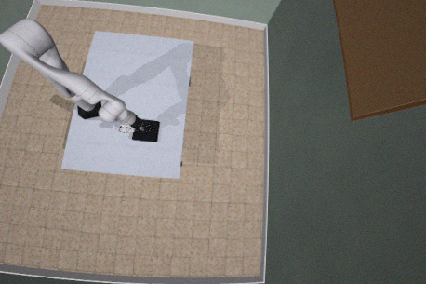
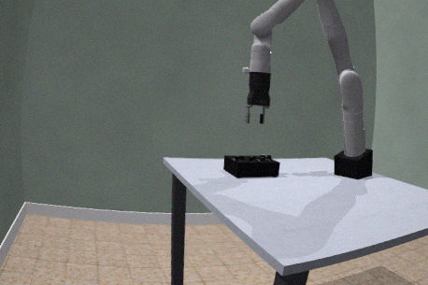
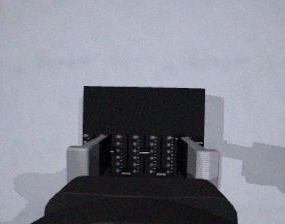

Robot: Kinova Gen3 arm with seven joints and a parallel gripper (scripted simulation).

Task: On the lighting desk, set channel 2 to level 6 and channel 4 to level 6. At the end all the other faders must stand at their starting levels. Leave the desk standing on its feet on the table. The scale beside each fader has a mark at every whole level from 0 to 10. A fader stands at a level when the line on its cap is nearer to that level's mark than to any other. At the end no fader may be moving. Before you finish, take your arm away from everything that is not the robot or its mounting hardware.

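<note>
The lighting desk is a small black box standing flat on the pale table, near its far left edge. It also shows from above in the top view and in the wrist view. Its fader rows are visible between my fingers, but the caps and scale marks are too small to read. My gripper hangs well above the desk, pointing down, open and empty. In the wrist view the gripper frames the desk's near part with both grey fingers wide apart.
The arm's black base stands on the table to the right of the desk. The table edge runs about a desk-width from the desk's left side. A brown panel lies away from the table.
</note>
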